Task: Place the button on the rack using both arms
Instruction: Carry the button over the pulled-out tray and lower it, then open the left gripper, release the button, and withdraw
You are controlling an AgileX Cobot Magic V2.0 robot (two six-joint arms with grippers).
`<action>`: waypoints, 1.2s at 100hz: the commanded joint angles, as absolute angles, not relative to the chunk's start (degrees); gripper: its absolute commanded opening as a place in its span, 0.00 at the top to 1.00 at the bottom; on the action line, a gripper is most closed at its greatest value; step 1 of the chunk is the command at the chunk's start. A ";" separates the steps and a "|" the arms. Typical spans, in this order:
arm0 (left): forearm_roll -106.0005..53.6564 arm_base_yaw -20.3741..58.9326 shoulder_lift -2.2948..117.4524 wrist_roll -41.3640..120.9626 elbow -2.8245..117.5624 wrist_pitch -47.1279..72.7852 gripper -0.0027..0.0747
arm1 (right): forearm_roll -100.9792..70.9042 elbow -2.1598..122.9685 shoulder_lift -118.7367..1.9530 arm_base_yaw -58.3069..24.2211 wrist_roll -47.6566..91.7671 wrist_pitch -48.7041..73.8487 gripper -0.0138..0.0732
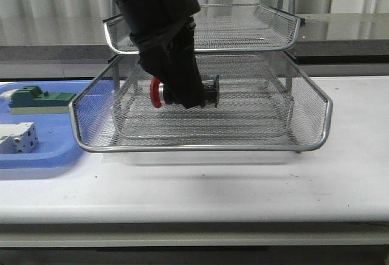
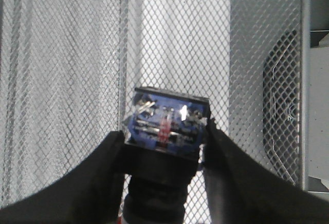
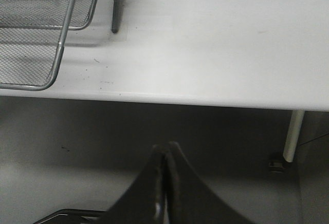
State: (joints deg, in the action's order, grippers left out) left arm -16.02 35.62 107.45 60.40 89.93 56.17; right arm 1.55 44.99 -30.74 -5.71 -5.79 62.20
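My left gripper is shut on the button and holds it sideways inside the bottom tray of the silver wire rack. The button's red head points left and its blue-black block points right. In the left wrist view both fingers clamp the block body above the tray mesh. My right gripper is shut and empty, off the table's front edge, out of the front view. The rack's corner shows in the right wrist view.
A flat blue tray at the left holds a green block component and a white terminal block. The rack's top tray is behind the left arm. The table's front edge and a table leg show in the right wrist view.
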 commanded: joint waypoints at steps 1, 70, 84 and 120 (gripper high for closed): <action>-18.01 36.01 104.68 59.64 91.63 54.23 0.62 | 2.23 46.95 -30.89 -5.61 -5.88 59.36 0.92; -18.38 36.01 100.81 57.68 93.07 54.72 0.38 | 2.23 46.95 -30.89 -5.61 -5.88 59.36 0.92; -18.38 35.29 96.96 54.32 93.07 55.80 0.38 | 2.23 46.95 -30.89 -5.61 -5.88 59.36 0.92; -18.28 26.31 88.74 46.09 92.43 62.90 0.40 | 2.23 46.95 -30.89 -5.61 -5.88 59.36 0.92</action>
State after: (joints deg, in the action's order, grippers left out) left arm -16.76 28.48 93.18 47.65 91.23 63.28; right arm 1.55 44.99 -30.74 -5.71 -5.79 62.20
